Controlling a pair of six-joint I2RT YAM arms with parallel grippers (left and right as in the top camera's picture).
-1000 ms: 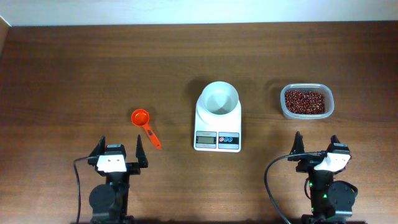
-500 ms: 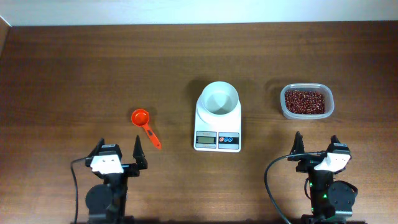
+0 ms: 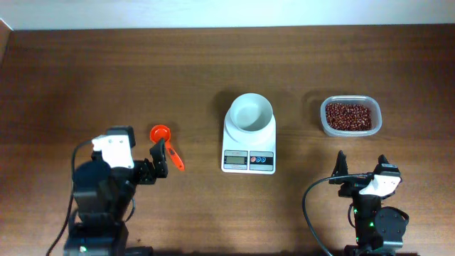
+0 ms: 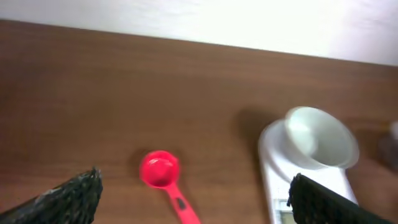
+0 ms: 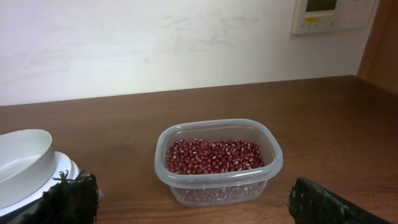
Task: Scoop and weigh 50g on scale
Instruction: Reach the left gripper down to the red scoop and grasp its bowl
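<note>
1. Left gripper [image 3: 159,161], jaws spread wide and holding nothing, hovers left of the scale [image 3: 249,144], just beside the orange measuring scoop [image 3: 161,134]. The right gripper [image 3: 361,160], equally wide and empty, sits right of the scale, nearer the table's front edge.
2. The red-brown beans [image 3: 348,116] are a loose heap of small hard grains, light singly and likely to roll or spill. Fingers cannot pinch them, so the scoop must carry them.
3. The scoop looks like light, stiff plastic and is best taken by its slim handle, with the cup kept level.
4. The beans lie in a clear plastic tub [image 3: 377,122] right of the scale. They are well apart from the left gripper, with the scale between, and straight ahead of the right gripper.
5. The scale's white bowl [image 3: 249,112] stands empty.
</note>
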